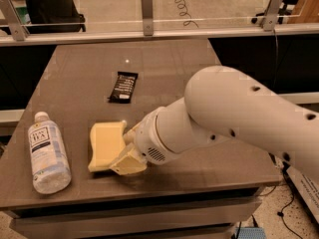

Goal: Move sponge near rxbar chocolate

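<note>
The pale yellow sponge (104, 144) lies at the front left of the brown table (189, 68). My gripper (130, 147) comes in from the right and is shut on the sponge's right end, with one pale finger (128, 163) at its front edge and the other at its far edge. The rxbar chocolate (123, 87), in a black wrapper with white lettering, lies flat further back, about a hand's width beyond the sponge. My big white arm (234, 118) hides the table's right front part.
A clear water bottle with a white label (47, 153) lies on its side left of the sponge, near the front left corner. A glass barrier with metal posts (146, 11) runs along the table's back edge.
</note>
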